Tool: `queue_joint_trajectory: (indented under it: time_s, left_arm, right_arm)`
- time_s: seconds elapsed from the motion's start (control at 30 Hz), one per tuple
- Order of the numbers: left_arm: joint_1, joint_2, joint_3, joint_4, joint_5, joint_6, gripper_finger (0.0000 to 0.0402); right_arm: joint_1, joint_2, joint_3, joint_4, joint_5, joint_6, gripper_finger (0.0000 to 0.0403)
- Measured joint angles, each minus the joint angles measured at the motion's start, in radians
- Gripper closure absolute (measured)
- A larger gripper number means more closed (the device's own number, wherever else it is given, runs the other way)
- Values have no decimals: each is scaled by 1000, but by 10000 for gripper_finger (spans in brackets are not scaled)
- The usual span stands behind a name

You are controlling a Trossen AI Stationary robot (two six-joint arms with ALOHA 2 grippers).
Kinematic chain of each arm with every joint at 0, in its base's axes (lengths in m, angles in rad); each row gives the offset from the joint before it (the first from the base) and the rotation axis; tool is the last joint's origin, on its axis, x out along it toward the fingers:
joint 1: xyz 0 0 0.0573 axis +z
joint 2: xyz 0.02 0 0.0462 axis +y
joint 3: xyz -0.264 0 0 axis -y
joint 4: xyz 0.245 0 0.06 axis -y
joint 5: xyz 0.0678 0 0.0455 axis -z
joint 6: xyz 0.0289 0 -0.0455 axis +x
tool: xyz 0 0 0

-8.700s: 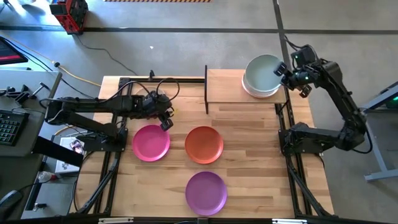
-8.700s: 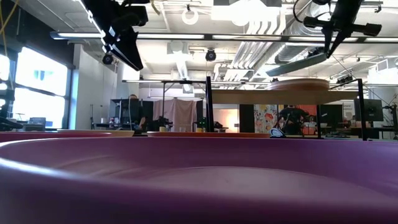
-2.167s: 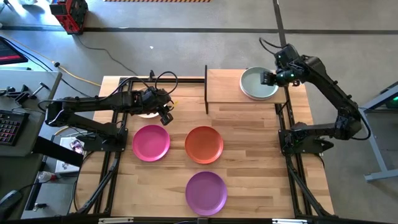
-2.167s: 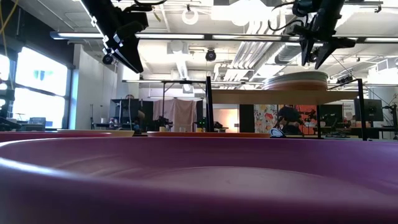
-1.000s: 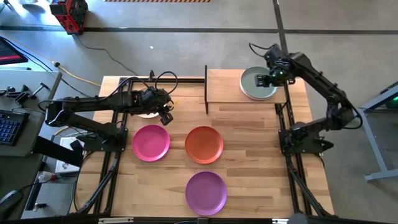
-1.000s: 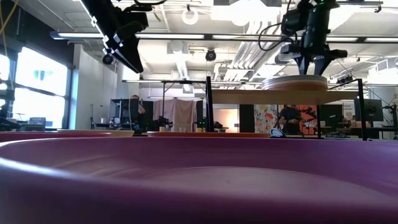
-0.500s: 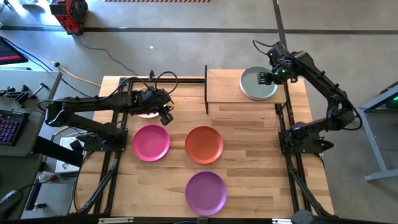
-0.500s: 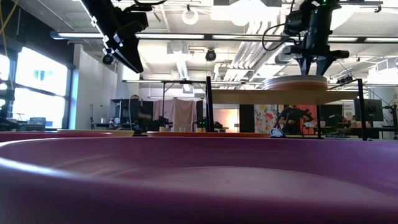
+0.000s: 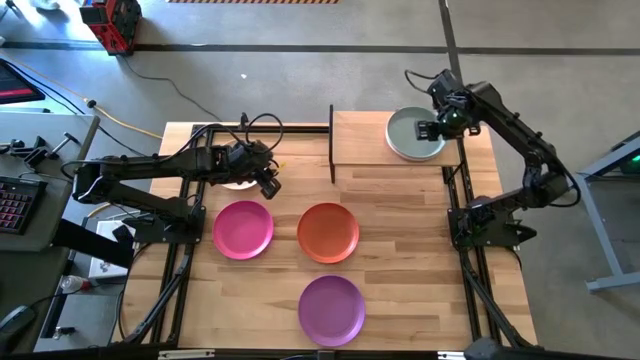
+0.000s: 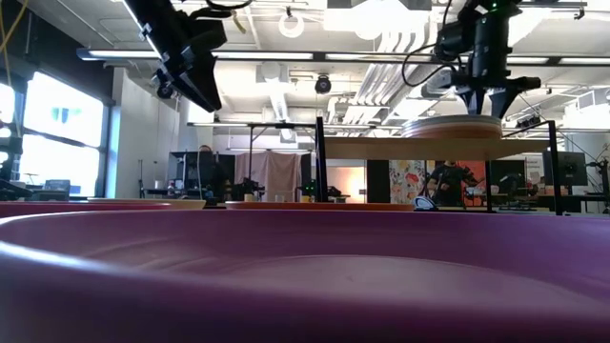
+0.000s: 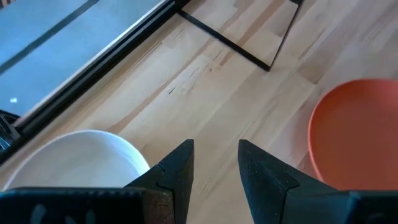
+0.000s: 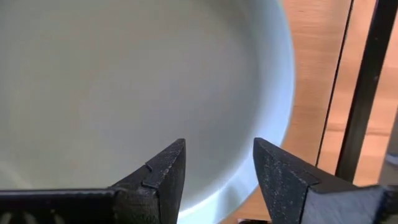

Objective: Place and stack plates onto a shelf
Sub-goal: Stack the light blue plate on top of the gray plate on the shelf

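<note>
On the shelf (image 9: 360, 140), at its right end, a stack of plates (image 10: 453, 127) rests; the top one is pale grey-green (image 9: 405, 138). My right gripper (image 12: 217, 149) stands open right over that plate's inside, near its rim. On the tabletop lie a magenta plate (image 9: 243, 229), an orange plate (image 9: 328, 232) and a purple plate (image 9: 332, 309). A cream plate (image 11: 68, 162) lies at the far left, partly under my left arm. My left gripper (image 11: 216, 146) hangs open high above the table beside the cream plate, with bare wood between its fingers. My right gripper points down over the inside of the grey-green plate (image 12: 124, 74), close to the rim (image 12: 273, 124). In the low view its spread fingertips (image 10: 474, 111) reach the level of the stack's top. Whether they touch the plate I cannot tell.
Thin black posts (image 9: 331, 140) stand at the shelf's left end, and one (image 12: 364, 87) stands close beside the right gripper. The shelf's left half is bare wood. Black frame rails (image 9: 175, 280) run along both table sides.
My right gripper has come lower above the stack, opening partway. The stack has kept still.
</note>
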Motion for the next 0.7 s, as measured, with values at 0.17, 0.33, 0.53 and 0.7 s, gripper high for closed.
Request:
queue_joint_trajectory:
  time_s: [0.17,0.33,0.53,0.7]
  left_arm:
    - [0,0,0,1,0,-60,286]
    - [0,0,0,1,0,-78,286]
    - [0,0,0,1,24,-78,286]
    - [0,0,0,1,31,-79,286]
  right_arm:
    - [24,3,0,-8,52,16,234]
    - [31,3,0,-9,83,32,234]
    - [31,3,0,-3,89,47,234]
    - [31,3,0,-1,90,51,234]
